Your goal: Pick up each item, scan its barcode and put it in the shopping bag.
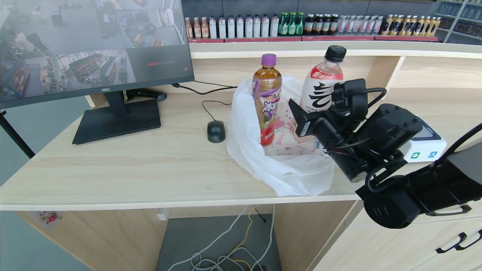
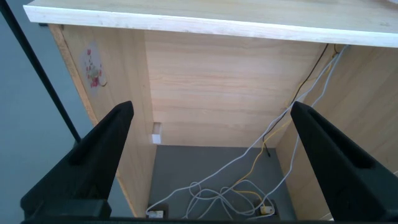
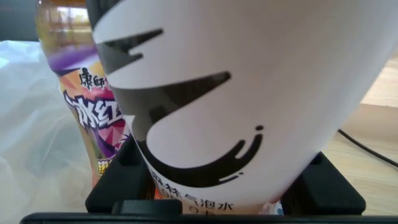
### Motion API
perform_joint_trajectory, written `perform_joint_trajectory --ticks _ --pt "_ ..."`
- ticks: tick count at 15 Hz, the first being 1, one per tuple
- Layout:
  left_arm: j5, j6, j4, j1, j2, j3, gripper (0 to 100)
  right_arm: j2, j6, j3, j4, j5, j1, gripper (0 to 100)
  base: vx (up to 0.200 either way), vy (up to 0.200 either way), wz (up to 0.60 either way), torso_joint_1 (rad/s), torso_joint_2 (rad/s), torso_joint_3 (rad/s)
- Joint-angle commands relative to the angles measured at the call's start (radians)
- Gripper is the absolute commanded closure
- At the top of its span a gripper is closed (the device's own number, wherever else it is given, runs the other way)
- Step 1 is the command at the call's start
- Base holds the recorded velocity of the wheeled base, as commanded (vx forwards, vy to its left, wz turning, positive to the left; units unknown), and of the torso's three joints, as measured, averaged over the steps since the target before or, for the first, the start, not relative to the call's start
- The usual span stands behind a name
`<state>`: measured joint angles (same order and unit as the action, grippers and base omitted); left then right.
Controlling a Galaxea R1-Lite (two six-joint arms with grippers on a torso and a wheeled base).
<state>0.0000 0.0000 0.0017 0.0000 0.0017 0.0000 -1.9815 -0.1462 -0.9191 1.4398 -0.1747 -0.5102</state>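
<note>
The right gripper (image 1: 314,118) grips the white bottle (image 1: 321,88) upright at the bag (image 1: 252,158). The left gripper (image 2: 211,165) is held well above table height, jaws wide apart.

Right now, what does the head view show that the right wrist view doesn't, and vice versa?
Head only: monitor, mouse, purple cap, black cap, white terminal. Right wrist only: the white-label bottle with its lower label sitting between the right claw fingers. Both: that bottle, the orange tea bottle next to it, the shopping bag.
</note>
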Motion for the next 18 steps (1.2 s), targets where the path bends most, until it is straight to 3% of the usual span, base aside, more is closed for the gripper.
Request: perform_joint_trajectory --ticks 1,12,18 --pt "0.0 0.0 0.0 0.0 0.0 0.0 0 -0.056 -0.001 -0.015 0.001 -0.002 0.006 100 0.0 0.0 0.0 0.0 0.0 0.0" --pt "0.0 0.0 0.0 0.0 0.0 0.0 0 -0.077 -0.041 -0.044 -0.001 0.018 0.093 100 0.0 0.0 0.0 0.0 0.0 0.0" --pt "0.0 0.0 0.0 0.0 0.0 0.0 0 -0.083 -0.041 -0.043 -0.001 0.018 0.047 100 0.0 0.0 0.0 0.0 0.0 0.0"
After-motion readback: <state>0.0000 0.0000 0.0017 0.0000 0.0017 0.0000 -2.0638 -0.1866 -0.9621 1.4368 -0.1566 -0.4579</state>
